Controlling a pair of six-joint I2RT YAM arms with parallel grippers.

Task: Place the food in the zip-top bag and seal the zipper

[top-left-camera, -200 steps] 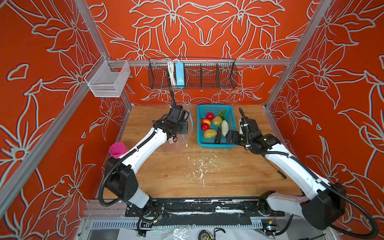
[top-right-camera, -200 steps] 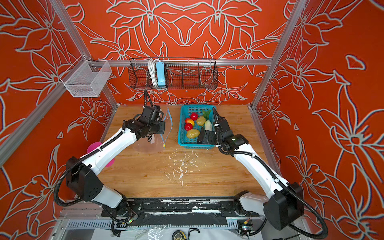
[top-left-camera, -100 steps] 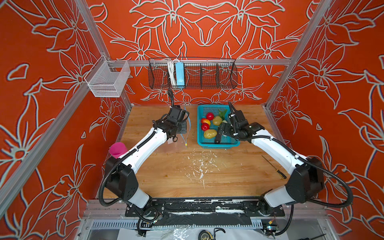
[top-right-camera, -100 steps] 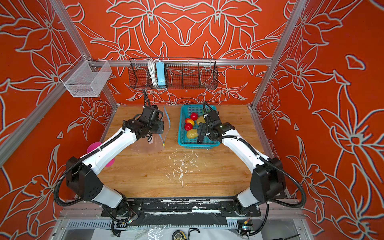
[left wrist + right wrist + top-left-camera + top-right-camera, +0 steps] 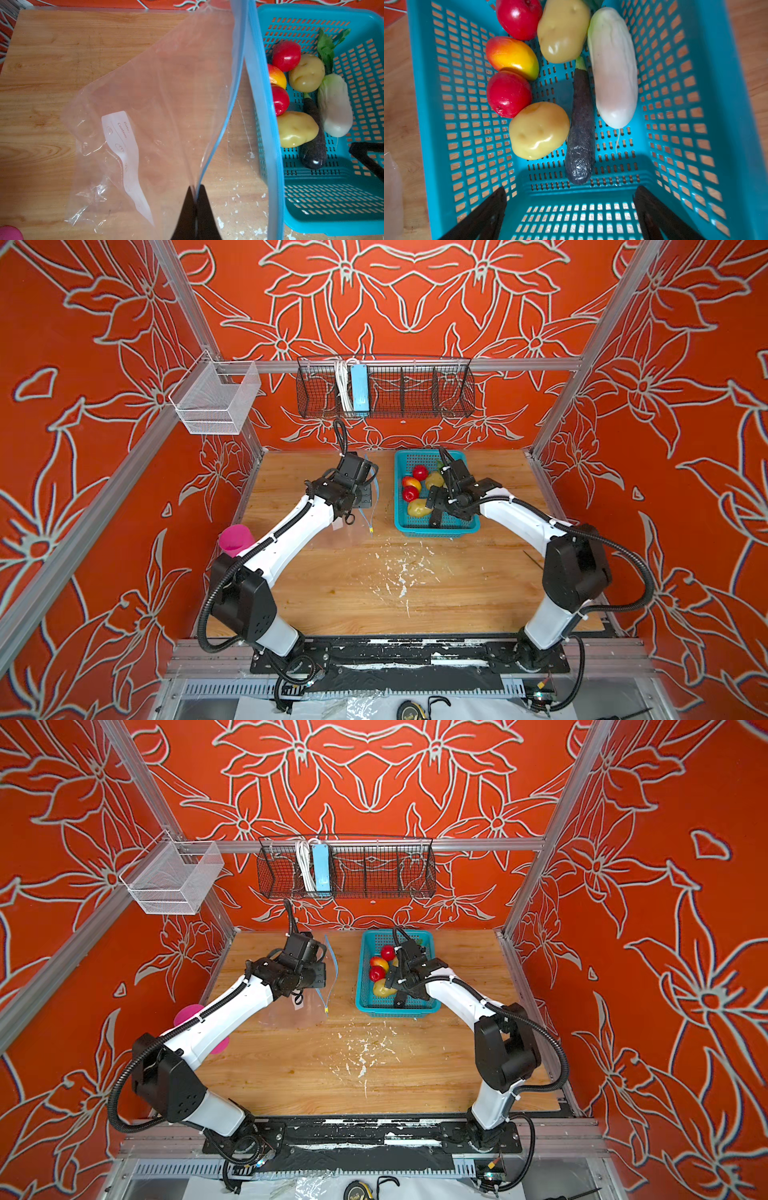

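Observation:
The clear zip-top bag lies on the wooden table left of the teal basket. My left gripper is shut on one lip of its blue zipper, holding the mouth up and parted; the yellowish slider hangs at the near end. The food lies in the basket: two red apples, a red-yellow fruit, two potatoes, a white radish and a dark eggplant. My right gripper hovers open over the basket's near end, holding nothing, with the eggplant's tip just ahead.
A pink cup stands at the table's left edge beside the left arm. White flecks are scattered mid-table. A black wire rack hangs on the back frame and a white mesh bin on the left frame.
The right arm has swung left from beside the basket to over it, its open jaws now inside the basket's near end. The left gripper stays shut on the bag.

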